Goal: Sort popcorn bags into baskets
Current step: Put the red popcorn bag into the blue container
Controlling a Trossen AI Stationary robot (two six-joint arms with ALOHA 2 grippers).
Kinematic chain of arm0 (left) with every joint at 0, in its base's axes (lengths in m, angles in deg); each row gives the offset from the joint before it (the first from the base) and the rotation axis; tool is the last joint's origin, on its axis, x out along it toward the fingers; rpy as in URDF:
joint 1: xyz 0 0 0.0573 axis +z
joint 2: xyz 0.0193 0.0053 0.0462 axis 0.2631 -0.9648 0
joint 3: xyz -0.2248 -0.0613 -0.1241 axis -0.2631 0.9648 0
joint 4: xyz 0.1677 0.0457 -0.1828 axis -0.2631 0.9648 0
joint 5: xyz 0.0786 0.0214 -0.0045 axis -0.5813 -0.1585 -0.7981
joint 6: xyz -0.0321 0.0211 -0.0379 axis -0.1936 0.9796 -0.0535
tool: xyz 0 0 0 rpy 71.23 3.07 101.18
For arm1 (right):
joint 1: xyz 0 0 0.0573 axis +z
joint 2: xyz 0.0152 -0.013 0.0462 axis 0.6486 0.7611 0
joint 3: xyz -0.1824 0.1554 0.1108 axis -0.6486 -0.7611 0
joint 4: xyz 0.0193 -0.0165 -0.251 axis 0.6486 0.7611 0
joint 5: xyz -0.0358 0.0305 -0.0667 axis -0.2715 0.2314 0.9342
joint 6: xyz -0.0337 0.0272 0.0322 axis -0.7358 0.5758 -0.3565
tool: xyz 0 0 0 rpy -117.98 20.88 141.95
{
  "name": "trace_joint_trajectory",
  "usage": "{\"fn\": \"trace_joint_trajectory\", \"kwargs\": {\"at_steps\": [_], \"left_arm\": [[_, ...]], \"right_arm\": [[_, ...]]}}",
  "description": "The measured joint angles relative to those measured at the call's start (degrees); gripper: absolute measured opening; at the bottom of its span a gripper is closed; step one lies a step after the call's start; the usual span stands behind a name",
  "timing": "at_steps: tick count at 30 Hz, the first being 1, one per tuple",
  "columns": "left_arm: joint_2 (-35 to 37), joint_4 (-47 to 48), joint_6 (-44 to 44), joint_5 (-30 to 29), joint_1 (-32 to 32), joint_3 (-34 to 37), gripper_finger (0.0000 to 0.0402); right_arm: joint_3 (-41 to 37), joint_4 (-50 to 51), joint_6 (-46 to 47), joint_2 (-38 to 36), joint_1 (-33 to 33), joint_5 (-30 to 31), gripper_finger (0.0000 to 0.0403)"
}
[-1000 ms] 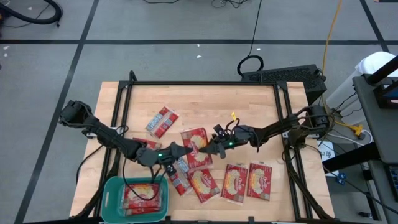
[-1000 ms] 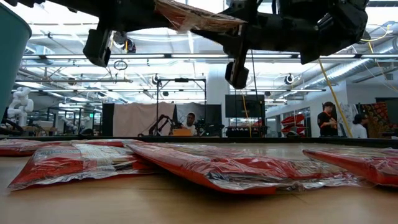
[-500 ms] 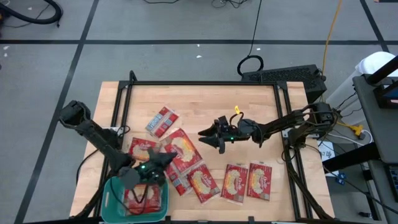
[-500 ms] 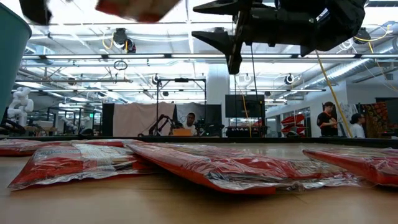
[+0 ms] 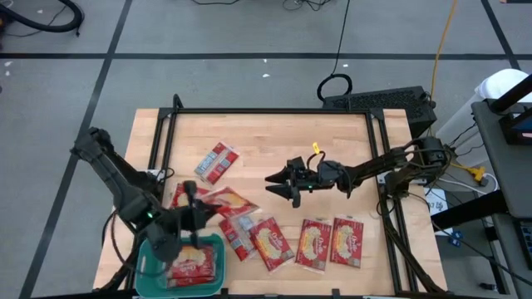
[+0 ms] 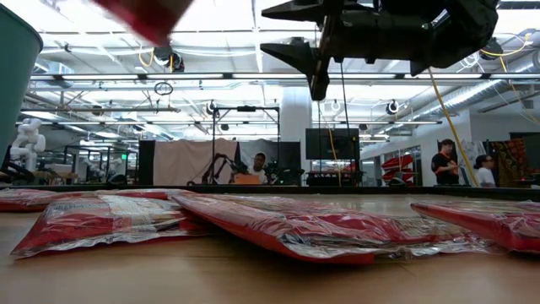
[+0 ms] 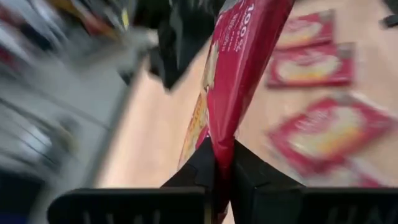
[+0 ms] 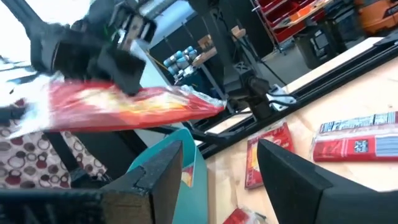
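My left gripper is shut on a red popcorn bag and holds it in the air beside the far edge of the teal basket, which has red bags in it. In the low view the bag shows at the top, and the basket wall at the left. My right gripper hangs open over the middle of the table with nothing between its fingers. Several more popcorn bags, such as one near the front edge, lie flat on the wood. My left gripper pinches one edge of the popcorn bag between its two fingers. The bag runs straight on from the fingers, seen edge-on in the wrist view. It is lifted clear of the table and the basket.
Loose bags lie at the far left, near the front middle and at the front right. A black frame rail runs around the table. People stand in the room beyond the table.
My right gripper has opened and let go of the bag that both grippers held over the table's middle. It has drawn back a little toward the far edge. My left gripper has carried the bag toward the table's left and near edge, up to the basket.
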Motion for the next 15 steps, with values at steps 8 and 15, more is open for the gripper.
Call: {"fn": "trace_joint_trajectory", "kwargs": {"at_steps": [8,15], "left_arm": [[0.1,24.68,-29.97,22.63,0.07,-13.12,0.0023],[-0.25,29.15,-44.14,39.49,-1.94,-13.79,0.0024]], "right_arm": [[-0.04,3.23,-2.26,0.0,-0.02,0.06,0.0199],[-0.04,4.52,-2.47,0.0,-0.02,0.01,0.0199]]}}
